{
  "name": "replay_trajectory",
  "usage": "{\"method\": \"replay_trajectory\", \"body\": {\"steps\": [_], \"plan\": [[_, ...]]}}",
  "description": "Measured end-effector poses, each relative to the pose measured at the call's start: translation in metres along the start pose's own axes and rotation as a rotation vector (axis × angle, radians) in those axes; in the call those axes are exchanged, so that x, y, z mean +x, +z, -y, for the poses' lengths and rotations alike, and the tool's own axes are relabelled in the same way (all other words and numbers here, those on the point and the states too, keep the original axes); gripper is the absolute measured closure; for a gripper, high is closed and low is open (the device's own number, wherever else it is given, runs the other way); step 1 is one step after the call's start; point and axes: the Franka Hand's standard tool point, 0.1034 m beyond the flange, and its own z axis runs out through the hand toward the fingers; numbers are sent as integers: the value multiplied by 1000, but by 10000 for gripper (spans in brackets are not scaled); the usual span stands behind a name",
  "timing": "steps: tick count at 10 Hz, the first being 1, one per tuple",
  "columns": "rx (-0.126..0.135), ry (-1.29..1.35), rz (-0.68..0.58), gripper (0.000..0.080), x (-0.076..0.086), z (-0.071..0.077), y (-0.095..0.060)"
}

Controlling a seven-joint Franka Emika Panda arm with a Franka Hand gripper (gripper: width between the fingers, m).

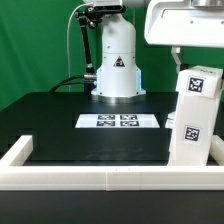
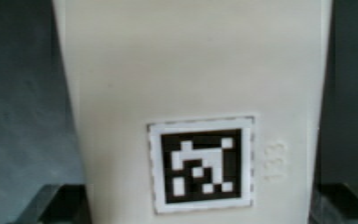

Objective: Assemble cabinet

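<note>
Clearly upright at the right edge of the exterior frame, the white cabinet body (image 1: pixel 194 115) stands against the low white border frame (image 1: pixel 60 180), right of the marker board (image 1: pixel 118 122) at mid-frame, while the gripper (image 2: pixel 179 205) pinches it, dark fingers (image 2: pixel 43 205) flanking its tagged face.

A black table (image 1: pixel 60 125) is carrying the marker board (image 1: pixel 120 121) near the robot's base (image 1: pixel 117 88), a low white border frame (image 1: pixel 90 180) and a tall tagged cabinet piece (image 1: pixel 193 118).
</note>
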Motion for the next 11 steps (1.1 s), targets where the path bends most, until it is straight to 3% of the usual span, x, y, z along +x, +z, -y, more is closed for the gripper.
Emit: {"method": "replay_trajectory", "body": {"steps": [1,2,3,4,5,11], "plan": [[1,-5,0,236,0,0,0],[1,-4,0,160,0,0,1],[0,-4,1,160,0,0,1],[-1,-4,1,35,0,0,2],[-1,-4,1,6,0,0,2],[-3,-5,3,3,-1,0,4]]}}
